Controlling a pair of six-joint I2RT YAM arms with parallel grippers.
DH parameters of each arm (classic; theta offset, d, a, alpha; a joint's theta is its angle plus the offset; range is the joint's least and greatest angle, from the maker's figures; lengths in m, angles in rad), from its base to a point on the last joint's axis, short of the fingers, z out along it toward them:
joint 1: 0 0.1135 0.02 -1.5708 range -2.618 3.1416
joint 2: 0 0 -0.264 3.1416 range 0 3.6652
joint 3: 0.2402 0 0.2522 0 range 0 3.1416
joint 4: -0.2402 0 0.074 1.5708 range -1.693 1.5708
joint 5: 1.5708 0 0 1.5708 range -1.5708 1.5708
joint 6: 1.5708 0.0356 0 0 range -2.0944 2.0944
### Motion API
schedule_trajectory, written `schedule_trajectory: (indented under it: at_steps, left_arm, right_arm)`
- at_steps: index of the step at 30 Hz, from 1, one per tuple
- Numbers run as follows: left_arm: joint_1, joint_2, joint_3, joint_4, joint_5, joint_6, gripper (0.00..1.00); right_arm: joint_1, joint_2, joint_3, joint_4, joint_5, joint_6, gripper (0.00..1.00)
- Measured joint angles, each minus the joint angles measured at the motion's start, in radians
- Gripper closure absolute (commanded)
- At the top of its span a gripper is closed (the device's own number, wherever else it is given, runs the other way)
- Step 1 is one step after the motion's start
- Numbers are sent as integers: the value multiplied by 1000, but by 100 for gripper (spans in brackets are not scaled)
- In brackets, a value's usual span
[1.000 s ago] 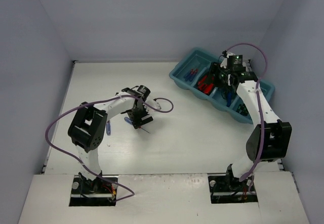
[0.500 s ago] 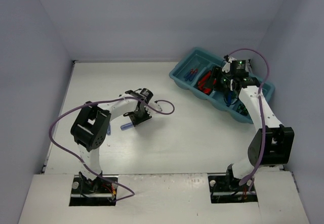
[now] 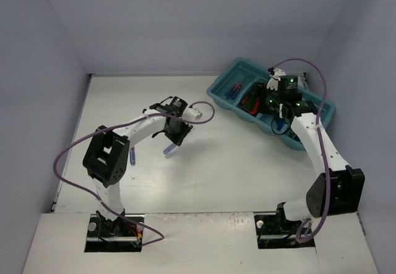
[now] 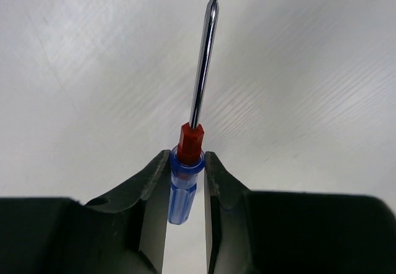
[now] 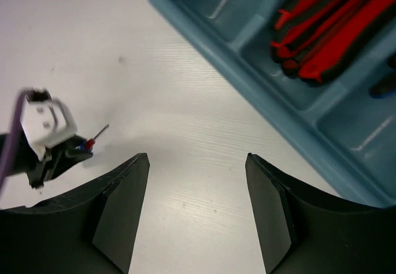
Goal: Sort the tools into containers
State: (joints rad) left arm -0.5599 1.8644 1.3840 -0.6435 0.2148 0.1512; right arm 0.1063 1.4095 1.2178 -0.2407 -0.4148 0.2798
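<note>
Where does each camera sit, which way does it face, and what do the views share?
Top external: high behind the bases, looking down on the table; both arms show, left gripper mid-table, right gripper by the teal tray.
Left wrist: on the left arm, looking along its fingers, shut on a blue-handled screwdriver, table beyond.
Right wrist: on the right arm, looking past its open fingers at table and tray holding red-handled tools.
Shared: right wrist also shows the left gripper's screwdriver.

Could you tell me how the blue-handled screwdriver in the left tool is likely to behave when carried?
The screwdriver looks rigid and probably light: thin metal shaft, small plastic handle. Its glossy, rounded handle, pinched in the left tool, could slip or pivot; set down, it would likely roll.
</note>
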Motion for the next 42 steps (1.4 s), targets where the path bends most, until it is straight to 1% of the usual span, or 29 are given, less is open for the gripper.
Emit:
schedule_trajectory:
  at_steps: [2,6,7,11,15,17,23,28,34,36,39,42]
  left_arm:
    - [3,-43,8,72,50,-117,100]
    - [6,-154,-14,292,141,-410,100]
    - [6,-181,-31,369,153,-496,100]
    - [6,-233,-62,580,174,-741,100]
    - [7,-236,-75,717,171,-925,100]
    - [7,-236,-79,763,170,-986,100]
    - [9,-236,-79,840,175,-1096,100]
    - [19,-236,-79,852,173,-1134,100]
    - [20,-249,-95,871,180,-1156,100]
    - [20,-252,-101,873,183,-1159,100]
    - [20,-253,-102,873,190,-1160,100]
    - [20,-253,-102,874,200,-1161,100]
  right_arm:
    - [68,-25,0,19,2,-17,34]
    - [203,-59,0,61,-13,-44,31]
    - [230,-61,0,72,-15,-48,30]
    - [313,-62,-1,106,-24,-58,29]
    - [373,-58,-1,129,-24,-69,29]
    - [399,-50,-1,138,-22,-73,30]
    - [439,-5,1,150,8,-97,35]
    - [439,14,10,152,60,-110,39]
    - [439,22,33,155,112,-129,40]
    - [439,23,38,155,121,-133,43]
    - [439,30,44,156,128,-140,51]
    - [439,50,50,158,127,-145,64]
